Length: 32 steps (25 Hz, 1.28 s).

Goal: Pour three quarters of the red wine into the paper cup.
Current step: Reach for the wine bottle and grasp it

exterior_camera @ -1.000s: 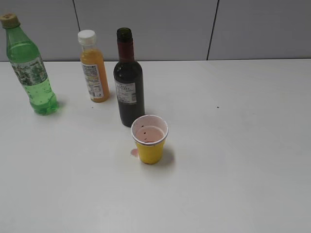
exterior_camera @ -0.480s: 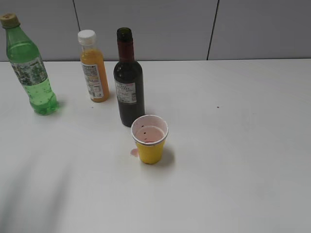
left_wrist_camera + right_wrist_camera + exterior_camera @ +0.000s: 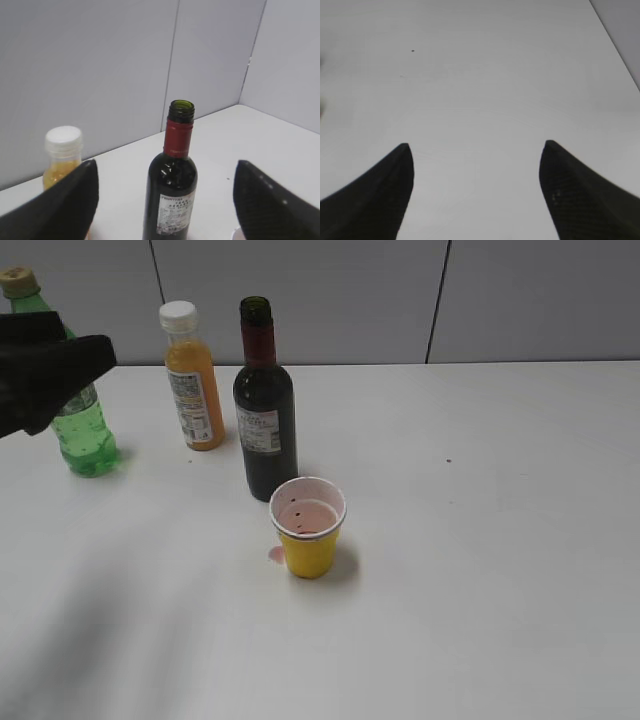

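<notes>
Red wine (image 3: pixel 265 430) filled uncapped bottle at 11 o'clock of stained paper cup (image 3: pixel 308 527); left gripper (image 3: pixel 165 200) spread wide, right gripper (image 3: pixel 476 192) likewise.

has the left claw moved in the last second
Yes. The left claw has entered the exterior view from the left edge, now overlapping the green soda bottle.

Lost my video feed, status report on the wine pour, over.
Left claw open, facing wine bottle, not touching. Right claw open over bare table. Paper cup upright beside bottle. Nothing blocking.
</notes>
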### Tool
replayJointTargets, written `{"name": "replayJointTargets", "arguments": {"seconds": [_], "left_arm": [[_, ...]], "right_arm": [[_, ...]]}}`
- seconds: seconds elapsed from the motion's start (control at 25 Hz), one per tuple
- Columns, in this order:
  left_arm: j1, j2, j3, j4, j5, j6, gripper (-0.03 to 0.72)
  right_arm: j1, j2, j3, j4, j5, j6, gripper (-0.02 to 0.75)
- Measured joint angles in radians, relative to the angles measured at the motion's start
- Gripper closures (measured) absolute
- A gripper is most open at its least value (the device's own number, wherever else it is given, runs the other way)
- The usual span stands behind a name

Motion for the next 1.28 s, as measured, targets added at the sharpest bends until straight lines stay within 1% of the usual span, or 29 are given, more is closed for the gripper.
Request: {"name": "replayJointTargets", "arguments": {"seconds": [0.08, 0.28, 0.4, 0.52, 0.6, 0.64, 0.76, 0.84, 1.08, 1.2, 1.28], "left_arm": [[0.000, 0.054, -0.036, 0.040, -0.022, 0.021, 0.048], [0.000, 0.142, -0.125, 0.191, 0.009, 0.055, 0.051], [0.000, 0.184, -0.159, 0.222, 0.014, 0.108, 0.053], [-0.014, 0.232, -0.173, 0.221, 0.022, 0.185, 0.053], [-0.039, 0.267, -0.173, 0.215, 0.040, 0.259, 0.055], [-0.054, 0.285, -0.173, 0.199, 0.046, 0.294, 0.055], [-0.092, 0.335, -0.176, 0.086, 0.055, 0.345, 0.057], [-0.110, 0.365, -0.188, 0.044, 0.058, 0.356, 0.056], [-0.145, 0.463, -0.251, -0.019, 0.060, 0.361, 0.056], [-0.147, 0.510, -0.283, 0.012, 0.015, 0.351, 0.058], [-0.148, 0.540, -0.303, 0.061, -0.031, 0.325, 0.058]], "right_arm": [[0.000, 0.000, 0.000, 0.000, 0.000, 0.000, 0.146], [0.000, 0.000, 0.000, 0.000, 0.000, 0.000, 0.146], [0.000, 0.000, 0.000, 0.000, 0.000, 0.000, 0.146], [0.000, 0.000, 0.000, 0.000, 0.000, 0.000, 0.146], [0.000, 0.000, 0.000, 0.000, 0.000, 0.000, 0.146], [0.000, 0.000, 0.000, 0.000, 0.000, 0.000, 0.146], [0.000, 0.000, 0.000, 0.001, 0.000, 0.000, 0.146], [0.000, 0.000, 0.000, 0.001, 0.000, 0.000, 0.146], [0.000, 0.000, 0.000, 0.001, 0.000, 0.000, 0.146], [0.000, 0.000, 0.000, 0.001, 0.000, 0.000, 0.146], [0.000, 0.000, 0.000, 0.001, 0.000, 0.000, 0.146]]}}
